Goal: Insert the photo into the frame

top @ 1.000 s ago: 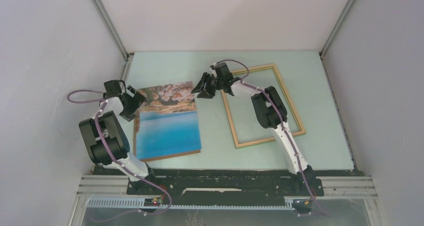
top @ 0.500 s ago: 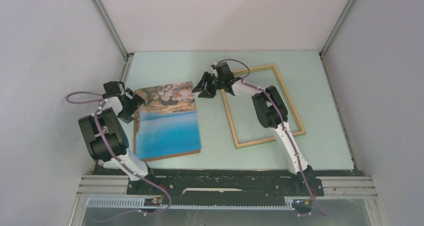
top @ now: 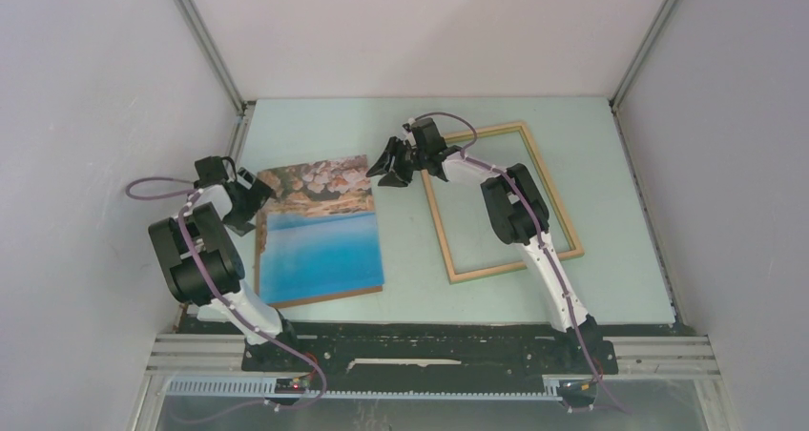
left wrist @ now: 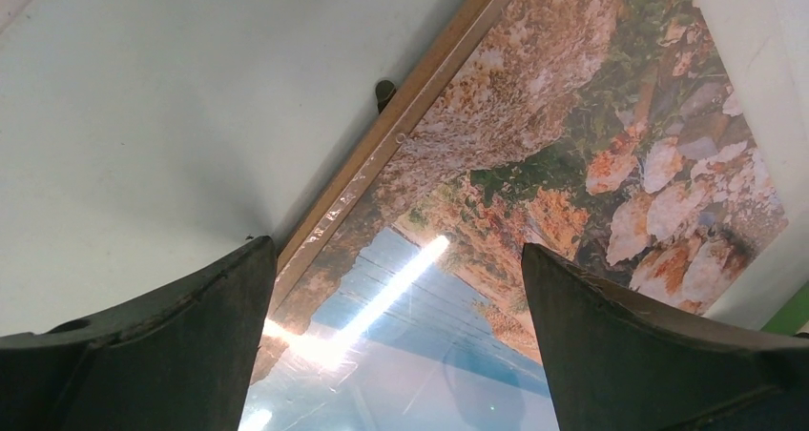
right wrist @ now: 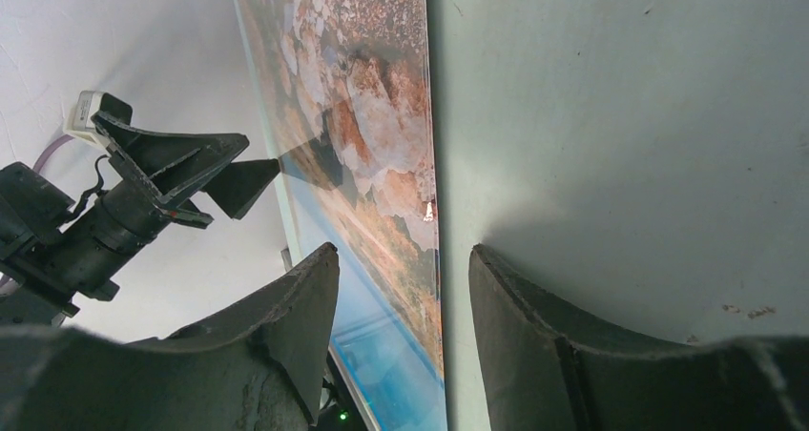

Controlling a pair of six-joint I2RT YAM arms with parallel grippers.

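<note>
Far left, the left wall [top: 95,116] crowds the left gripper [top: 256,200]; there is very little room between it and the photo's left edge. That gripper is spread wide and holds nothing. From the left wrist camera the left gripper [left wrist: 396,250] straddles that edge: 1 finger [left wrist: 172,345] sits over bare counter and the other [left wrist: 649,345] over the print. The brown board edge runs on a diagonal between them.

The photo [top: 320,231] lies flat and picture side up on the counter [top: 410,240]. Its rocky cliffs are at the far end and its blue water at the near end. The near edge sits close to the counter's front lip. Beyond the far edge there is open counter.

At the photo's far right corner hangs the right gripper [top: 386,169], partly spread with nothing pinched. From the right wrist camera the photo's [right wrist: 372,164] right edge runs straight toward the gap of the right gripper [right wrist: 403,250]. Whether the fingers touch the counter I cannot tell.

Right of the photo comes a clear strip of bare counter. Then comes the frame [top: 477,273], flat with its wood face up and turned slightly off square to the photo. The 2 are apart and not touching. The right arm reaches across the frame's left rail. Right of the frame there is more free counter.
</note>
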